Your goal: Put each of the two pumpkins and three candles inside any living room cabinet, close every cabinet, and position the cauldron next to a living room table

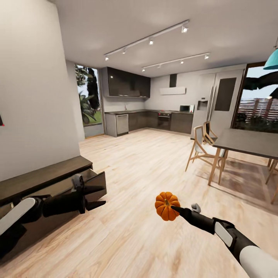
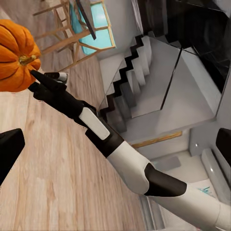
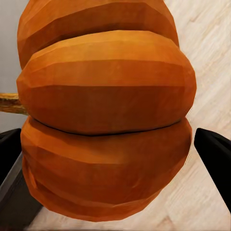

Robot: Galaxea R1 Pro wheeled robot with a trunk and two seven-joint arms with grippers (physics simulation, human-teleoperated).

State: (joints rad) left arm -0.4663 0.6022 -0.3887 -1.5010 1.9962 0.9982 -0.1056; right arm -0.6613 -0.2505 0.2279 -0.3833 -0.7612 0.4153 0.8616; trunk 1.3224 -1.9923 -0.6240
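Note:
A bright-orange ribbed pumpkin [image 1: 166, 205] hangs above the wooden floor, with my right gripper [image 1: 178, 210] shut on it. In the right wrist view the pumpkin [image 3: 108, 125] sits between the two dark fingers [image 3: 214, 154]. It shows again in the left wrist view, the pumpkin [image 2: 14, 55] at the tip of my right arm. My left gripper [image 1: 103, 195] is open and holds nothing, just in front of the long dark brown cabinet [image 1: 42, 175] along the left wall. The cabinet's end drawer front [image 1: 94, 184] looks pulled out a little.
A dark dining table [image 1: 247, 141] with wooden chairs [image 1: 202, 144] stands at the right. A kitchen with dark grey cupboards [image 1: 154, 119] and a fridge [image 1: 216, 100] lines the far wall. Open wooden floor [image 1: 146, 162] lies between.

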